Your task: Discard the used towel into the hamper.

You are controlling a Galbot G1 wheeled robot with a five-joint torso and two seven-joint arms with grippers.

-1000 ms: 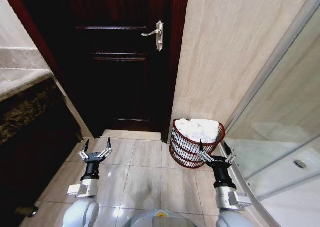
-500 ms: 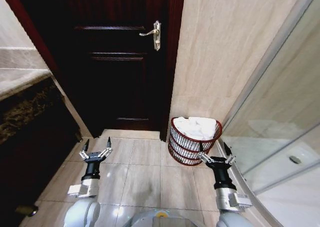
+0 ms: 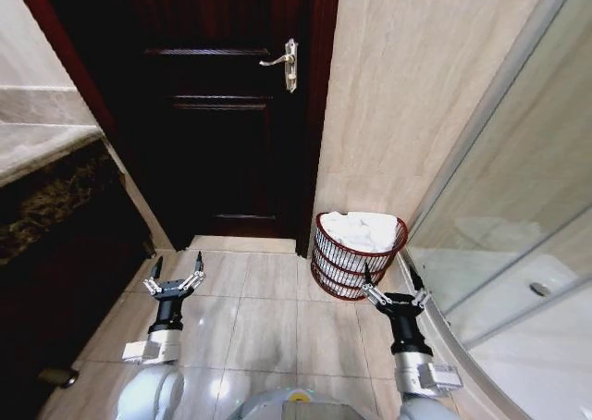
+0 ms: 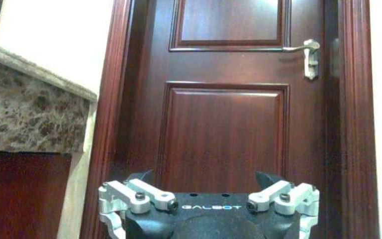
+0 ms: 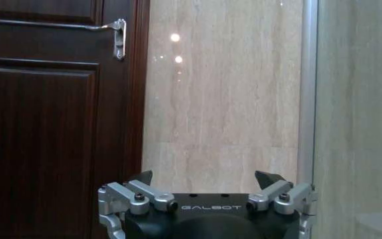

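Ahead at eleven o'clock of the right end effector (image 3: 388,286), spread wide and empty, stands the hamper (image 3: 356,253), towel (image 3: 359,229) inside; left end effector (image 3: 176,274), likewise spread and empty, sits farther away.

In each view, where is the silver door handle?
Head view: door handle at upper centre, on the door edge by the beige wall.
Left wrist view: handle on the edge away from the marble counter.
Right wrist view: handle beside the beige wall.
Shared landmark: the door.
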